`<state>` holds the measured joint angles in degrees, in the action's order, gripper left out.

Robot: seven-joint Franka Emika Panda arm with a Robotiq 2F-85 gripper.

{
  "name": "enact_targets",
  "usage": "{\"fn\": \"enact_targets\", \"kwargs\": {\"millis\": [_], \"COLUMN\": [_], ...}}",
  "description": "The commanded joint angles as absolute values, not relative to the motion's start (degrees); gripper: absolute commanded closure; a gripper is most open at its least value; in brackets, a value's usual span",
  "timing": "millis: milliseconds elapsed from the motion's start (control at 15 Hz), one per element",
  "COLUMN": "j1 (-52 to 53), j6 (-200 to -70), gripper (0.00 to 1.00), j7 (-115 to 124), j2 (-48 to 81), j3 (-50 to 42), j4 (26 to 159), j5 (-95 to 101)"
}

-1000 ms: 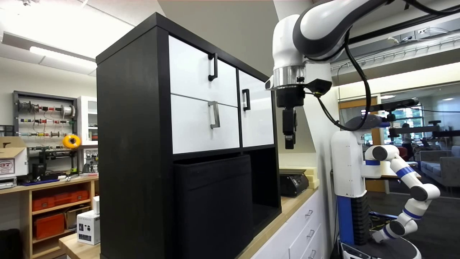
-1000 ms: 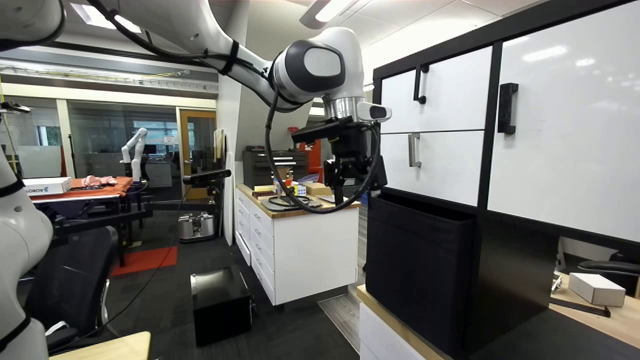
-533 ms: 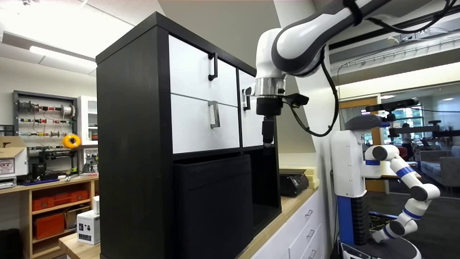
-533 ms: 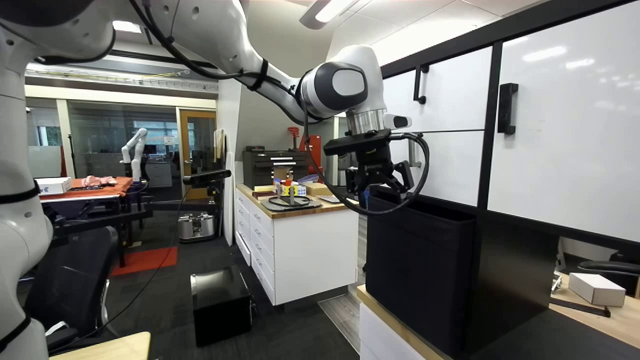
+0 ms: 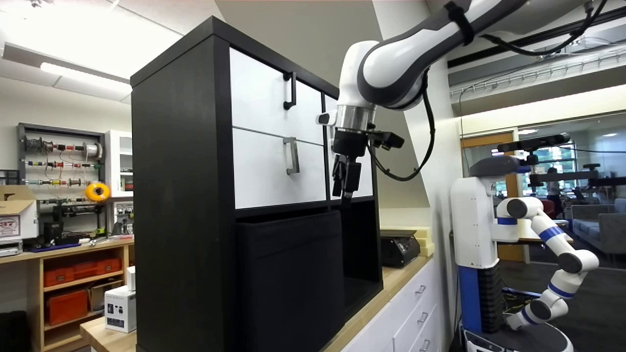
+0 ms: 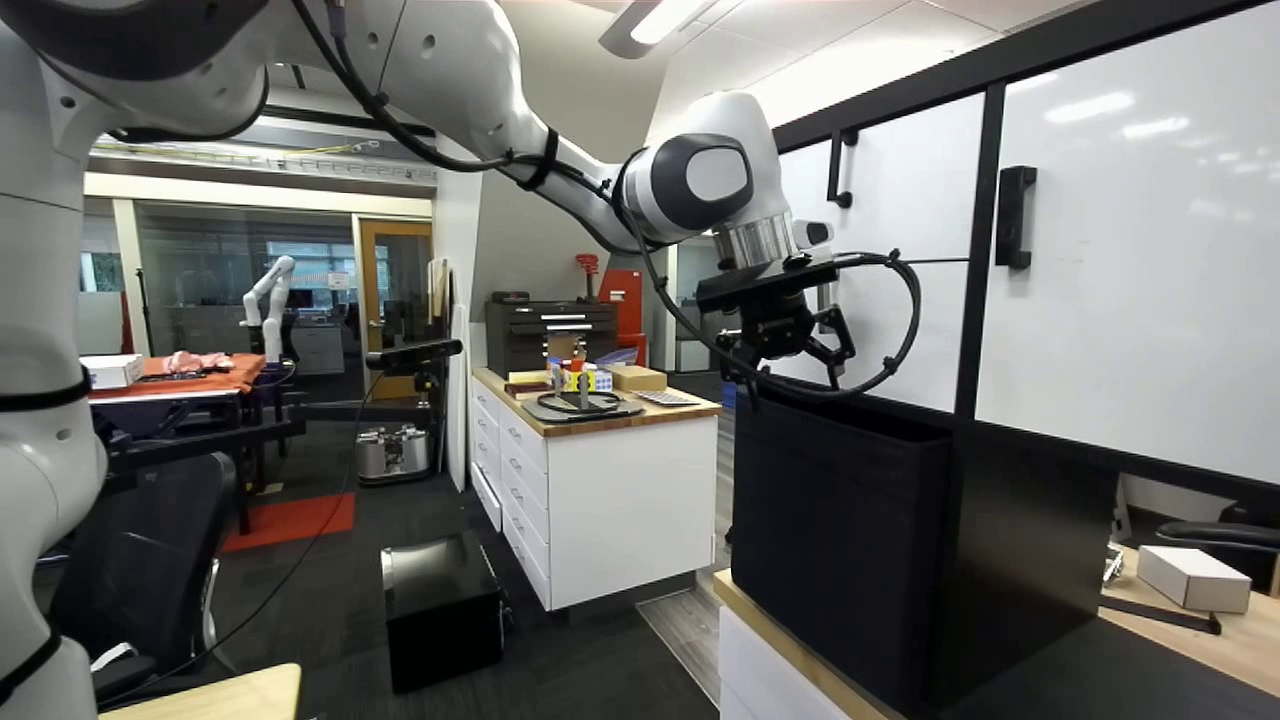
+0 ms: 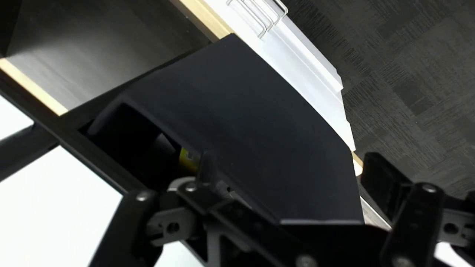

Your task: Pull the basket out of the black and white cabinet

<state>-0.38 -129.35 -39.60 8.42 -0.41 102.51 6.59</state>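
My tool (image 6: pixel 793 388) has come in closer to the black fabric bin (image 6: pixel 840 540) and now slants, where earlier it hung straight down.

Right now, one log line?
matte-black boxy basket | in black-framed, white-fronted cabinet | black two-finger gripper open near basket rim | contact unclear

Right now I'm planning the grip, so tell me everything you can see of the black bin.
The black bin is box-shaped, matte and straight-sided, with walls that look like cloth. It stands upright in a lower compartment of the black and white cabinet, its front jutting out past the cabinet's frame. Its top is open, and the wrist view shows something yellow inside. The hand hangs open at its rim; whether they touch, I cannot tell. Its back is hidden.
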Motion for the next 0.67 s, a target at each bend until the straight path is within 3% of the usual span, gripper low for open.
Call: {"fn": "enact_targets", "kwargs": {"millis": [0,600], "j1": [-2.4,-4.2], "j6": [-136.0,-145.1], "gripper": [0.00,0.00], "j7": [-50.1,-69.2], "j2": [7.5,8.3], "j3": [0.6,1.5], "j4": [104.7,110.9], "j5": [3.6,-9.5]}}
